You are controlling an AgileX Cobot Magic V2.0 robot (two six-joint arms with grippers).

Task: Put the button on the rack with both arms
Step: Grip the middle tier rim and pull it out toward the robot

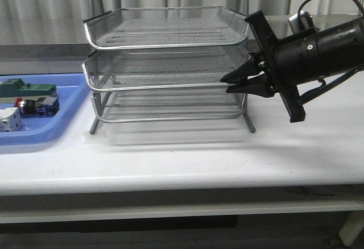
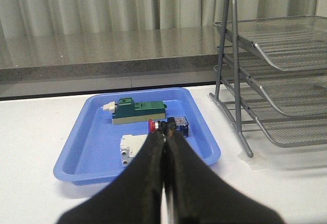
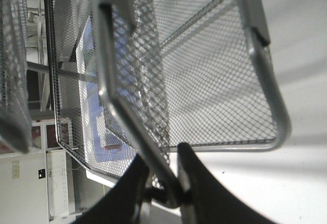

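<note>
Button (image 1: 35, 105) in tray (image 1: 57, 128) – left of rack (image 1: 168, 61); both on table (image 1: 187, 158).

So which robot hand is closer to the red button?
Left. The left hand hangs shut just in front of the button in the blue tray. The right hand is across the table, gripping the rack.

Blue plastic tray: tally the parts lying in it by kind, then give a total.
Red-headed push-button with blue rear block: 1
Green-and-white block: 1
Small white cube: 1
Total: 3, all inside the blue plastic tray.
</note>
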